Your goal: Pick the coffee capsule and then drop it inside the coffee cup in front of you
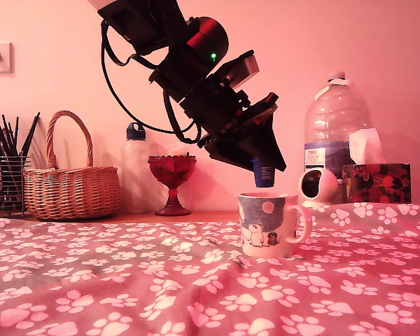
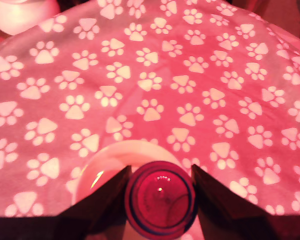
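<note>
The coffee cup (image 1: 269,224), a white mug with a blue-grey dotted band and small bear figures, stands on the paw-print cloth with its handle toward the exterior view's right. Just above its rim hangs a small blue coffee capsule (image 1: 263,172), held between the dark fingers of my gripper (image 1: 264,171). In the wrist view the capsule (image 2: 160,199) shows its round foil face, squeezed between both fingers, with the cup's pale rim (image 2: 115,155) directly beneath it.
A red glass goblet (image 1: 171,180), a wicker basket (image 1: 71,187) and a pen holder (image 1: 5,175) stand at the back on the exterior view's left. A large water bottle (image 1: 336,129), a tissue box (image 1: 376,182) and a small white round device (image 1: 319,186) stand behind the cup.
</note>
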